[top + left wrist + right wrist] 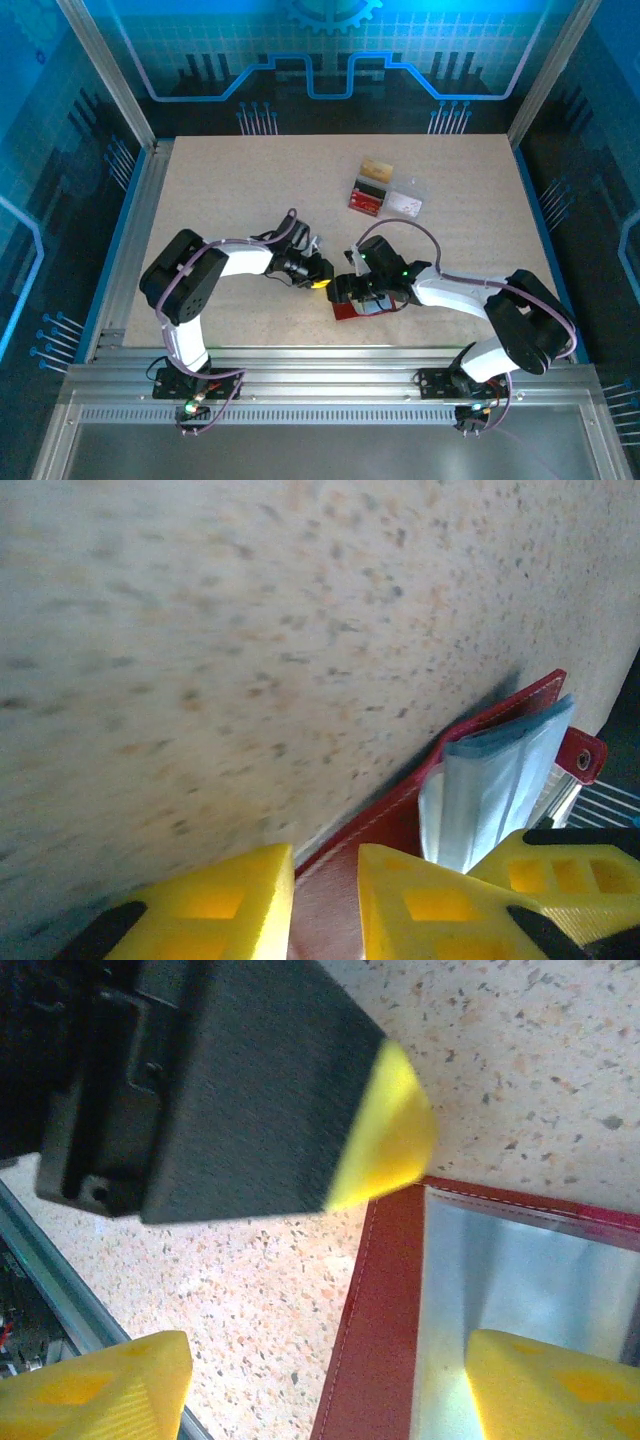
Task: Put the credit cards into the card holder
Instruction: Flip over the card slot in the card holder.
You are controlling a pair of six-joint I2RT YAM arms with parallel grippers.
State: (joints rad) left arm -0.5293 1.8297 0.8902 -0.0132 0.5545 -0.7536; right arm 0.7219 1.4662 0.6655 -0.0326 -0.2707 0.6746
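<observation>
Lying at lower centre from above, the red card holder (pixel 350 311) has pale credit cards (pixel 495 795) poking from its pocket. The right gripper (pixel 320 1400) straddles its edge, jaws wide apart. The left gripper (pixel 325 905) has them barely parted around the leather; whether it pinches, I cannot tell.

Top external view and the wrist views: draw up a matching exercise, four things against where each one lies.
Things:
1. small tan block
2. clear plastic rectangular box
3. dark red folding leather-like wallet
4. pale whitish-grey plastic cards

Places:
A. tucked inside the wallet
B. farthest back in the top view
C. nearest the front, about mid-width
D. just right of the dark red ribbed pieces

Pairs: 1-B; 2-D; 3-C; 4-A
</observation>
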